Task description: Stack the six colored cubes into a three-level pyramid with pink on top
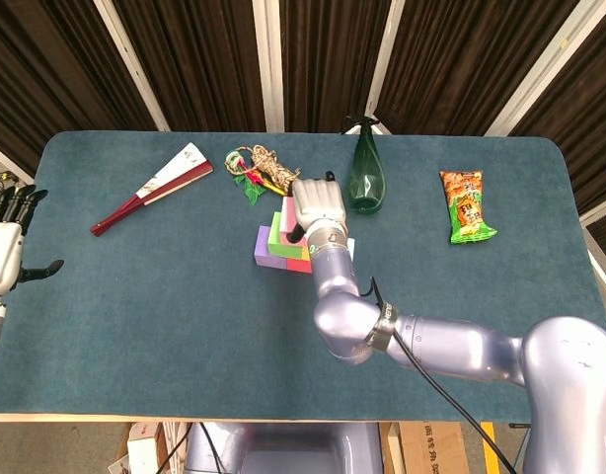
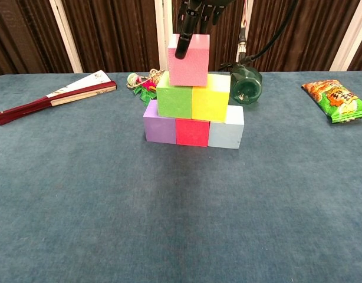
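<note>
Pink cube sits atop the green cube and yellow cube; purple, red, pale blue below. Right hand grips the pink cube from above. Left hand idle at surface edge, fingers spread, holding nothing. Green bottle lies behind.

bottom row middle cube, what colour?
Red: the middle bottom cube sits between purple cube and pale blue cube. Chest view shows it best.

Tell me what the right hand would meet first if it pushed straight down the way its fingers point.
The pink cube: the right hand is directly above it, a finger already lying on its front face. Below are the green cube and yellow cube.
</note>
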{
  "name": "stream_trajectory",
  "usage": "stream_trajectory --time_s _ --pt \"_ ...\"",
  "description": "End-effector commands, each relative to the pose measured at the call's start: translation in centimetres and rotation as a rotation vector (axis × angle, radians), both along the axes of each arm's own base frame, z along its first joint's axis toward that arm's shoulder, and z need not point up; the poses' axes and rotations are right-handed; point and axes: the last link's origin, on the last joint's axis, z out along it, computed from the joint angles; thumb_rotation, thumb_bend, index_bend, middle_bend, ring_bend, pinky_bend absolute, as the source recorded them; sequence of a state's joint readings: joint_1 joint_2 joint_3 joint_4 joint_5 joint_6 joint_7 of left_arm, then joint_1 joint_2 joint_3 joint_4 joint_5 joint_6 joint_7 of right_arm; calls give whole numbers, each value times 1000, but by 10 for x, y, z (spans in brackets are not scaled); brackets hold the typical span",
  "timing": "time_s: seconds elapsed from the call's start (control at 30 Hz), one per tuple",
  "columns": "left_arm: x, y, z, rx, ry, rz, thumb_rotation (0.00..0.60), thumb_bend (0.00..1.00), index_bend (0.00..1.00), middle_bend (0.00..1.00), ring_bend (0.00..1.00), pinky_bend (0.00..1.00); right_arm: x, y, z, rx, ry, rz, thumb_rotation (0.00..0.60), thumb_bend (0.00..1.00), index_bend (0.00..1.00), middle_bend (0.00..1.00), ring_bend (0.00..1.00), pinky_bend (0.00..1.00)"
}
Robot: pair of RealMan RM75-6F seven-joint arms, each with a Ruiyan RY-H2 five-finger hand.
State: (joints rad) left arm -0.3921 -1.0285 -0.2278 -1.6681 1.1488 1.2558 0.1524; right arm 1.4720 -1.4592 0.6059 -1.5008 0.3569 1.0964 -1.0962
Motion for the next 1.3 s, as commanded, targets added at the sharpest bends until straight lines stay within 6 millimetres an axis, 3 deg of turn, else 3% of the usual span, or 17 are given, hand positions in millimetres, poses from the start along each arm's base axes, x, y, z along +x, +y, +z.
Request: stream_trajectory --time_s 0.03,1.3 --pt "0 0 0 1 0 -1 600 202 115 45 0 0 -1 0 0 0 1 0 600 250 500 379 230 11" --pt "0 0 -2 2 4 4 600 202 115 44 0 0 0 3 4 -8 12 -8 600 250 451 318 191 11"
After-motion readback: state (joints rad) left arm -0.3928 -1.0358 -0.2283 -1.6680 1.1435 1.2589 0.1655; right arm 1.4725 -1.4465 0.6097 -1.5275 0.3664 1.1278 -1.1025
